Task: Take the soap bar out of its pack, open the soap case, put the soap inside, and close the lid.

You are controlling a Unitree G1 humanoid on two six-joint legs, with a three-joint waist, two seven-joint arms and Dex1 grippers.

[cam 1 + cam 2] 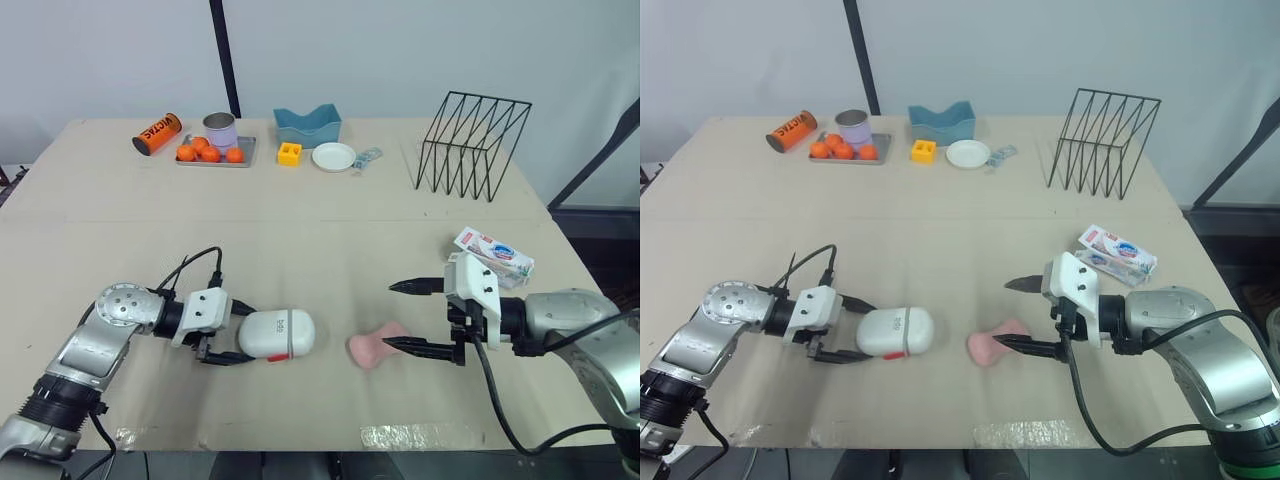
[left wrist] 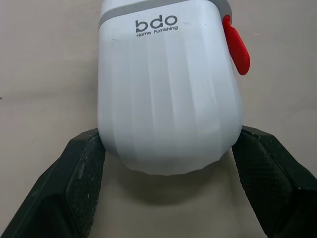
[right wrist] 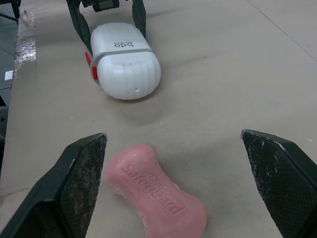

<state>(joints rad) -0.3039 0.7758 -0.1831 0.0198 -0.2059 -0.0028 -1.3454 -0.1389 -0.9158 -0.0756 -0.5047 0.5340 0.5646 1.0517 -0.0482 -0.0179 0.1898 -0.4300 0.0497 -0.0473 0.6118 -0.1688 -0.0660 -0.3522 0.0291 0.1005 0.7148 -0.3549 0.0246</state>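
The soap bar (image 1: 378, 345) is seen to be pink and smooth, pinched at the waist and rounded at both ends, with a brand name pressed into its upper face. It is laid flat and bare on the table (image 1: 330, 220), near the front edge, between the soap case (image 1: 277, 333) and the right gripper (image 1: 390, 315). Its long axis is set at a slant: one end is turned toward the front and the case, the other back toward the right gripper.

The right gripper's fingers are spread wide apart, and the bar is found just beside the front one; whether they touch cannot be told.

The soap case is white, rounded and ribbed, ringed by a grey band, with a red clasp on the side facing the front edge. It is laid on its side with the lid shut, its long axis running across the table in line with the left gripper (image 1: 243, 335), whose fingers are clamped on its rounded end.

The pack (image 1: 493, 256), white with red and blue print, is left lying behind the right gripper, well apart from the bar.
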